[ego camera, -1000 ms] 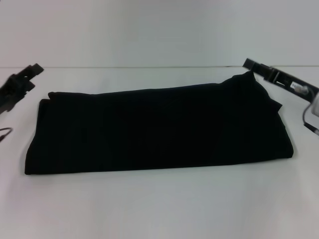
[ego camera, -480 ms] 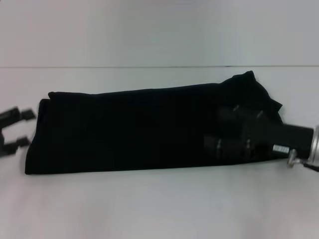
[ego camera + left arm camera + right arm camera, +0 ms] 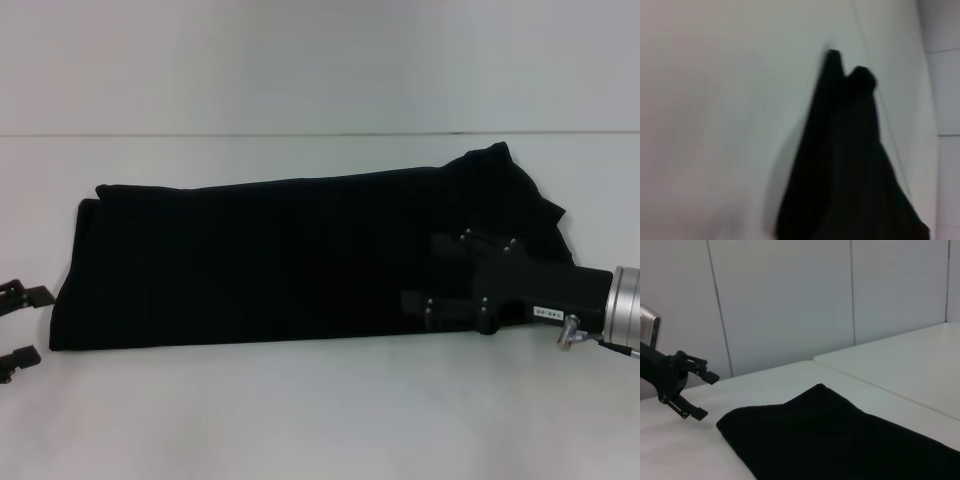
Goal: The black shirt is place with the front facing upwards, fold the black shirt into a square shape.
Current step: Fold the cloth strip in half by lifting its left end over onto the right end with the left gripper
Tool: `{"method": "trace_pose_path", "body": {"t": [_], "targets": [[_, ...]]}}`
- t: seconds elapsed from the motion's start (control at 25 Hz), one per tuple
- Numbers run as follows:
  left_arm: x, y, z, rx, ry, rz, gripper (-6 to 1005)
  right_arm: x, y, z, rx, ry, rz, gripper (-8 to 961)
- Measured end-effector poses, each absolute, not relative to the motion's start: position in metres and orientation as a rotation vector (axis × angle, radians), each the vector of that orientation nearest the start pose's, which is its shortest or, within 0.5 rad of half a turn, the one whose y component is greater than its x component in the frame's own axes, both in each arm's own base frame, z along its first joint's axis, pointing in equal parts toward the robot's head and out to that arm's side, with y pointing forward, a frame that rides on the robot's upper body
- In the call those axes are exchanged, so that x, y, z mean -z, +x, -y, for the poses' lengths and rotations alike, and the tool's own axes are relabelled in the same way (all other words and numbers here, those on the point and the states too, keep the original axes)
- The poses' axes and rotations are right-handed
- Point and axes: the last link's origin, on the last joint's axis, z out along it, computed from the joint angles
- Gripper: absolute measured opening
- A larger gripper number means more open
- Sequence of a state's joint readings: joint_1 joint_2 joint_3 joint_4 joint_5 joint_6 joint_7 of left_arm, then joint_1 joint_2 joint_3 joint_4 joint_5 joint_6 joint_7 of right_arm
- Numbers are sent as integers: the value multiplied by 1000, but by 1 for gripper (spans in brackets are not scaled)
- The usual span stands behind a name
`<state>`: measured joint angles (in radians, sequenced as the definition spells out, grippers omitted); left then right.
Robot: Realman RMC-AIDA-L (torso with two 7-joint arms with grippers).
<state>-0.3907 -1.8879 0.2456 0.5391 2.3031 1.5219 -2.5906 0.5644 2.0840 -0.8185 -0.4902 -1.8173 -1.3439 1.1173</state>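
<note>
**One folded shirt, two open tools**

One black shirt (image 3: 300, 255) lies on the white desk (image 3: 320, 420), folded into a long band that runs across the head view from the robot's left to its right. Its front edge is fairly straight; at the far right end one corner of cloth stands up in a small peak. No lettering or label shows on the upturned surface.

Two tools are in view. The right tool (image 3: 425, 272) reaches in from the right side and hovers over the right end of the shirt, its two fingers (image 3: 440, 305) spread apart and pointing toward the robot's left. Whether the fingers touch the cloth cannot be told. They enclose nothing.

The left tool (image 3: 28, 325) sits at the left edge of the head view, just beside the shirt's left front corner but clear of it, above bare desk. Its two fingers are also parted with nothing between them. The right wrist view shows this same tool (image 3: 701, 395) beyond the shirt's (image 3: 840, 440) far end, jaws open.
</note>
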Motion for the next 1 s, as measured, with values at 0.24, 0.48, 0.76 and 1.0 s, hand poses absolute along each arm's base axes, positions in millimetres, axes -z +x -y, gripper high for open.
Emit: {"method": "trace_pose_path", "body": {"t": [0.24,0.48,0.76,1.0], "targets": [[-81,-391,-287,-970,1699,-2786,919,39,257,-343,-632,-2690,-366,945],[-75,-393,-291,-955,1695,-2824,920,41,257,-342,-619,-2705,-357,945],[-67,-391,-297,-956,1684,-2827,920,42,257,-343,-615,-2704,-361,945],[-61,-384,-311,-963,1716,-2819,921,42,256,-342,-621,-2709,-361,944]]}}
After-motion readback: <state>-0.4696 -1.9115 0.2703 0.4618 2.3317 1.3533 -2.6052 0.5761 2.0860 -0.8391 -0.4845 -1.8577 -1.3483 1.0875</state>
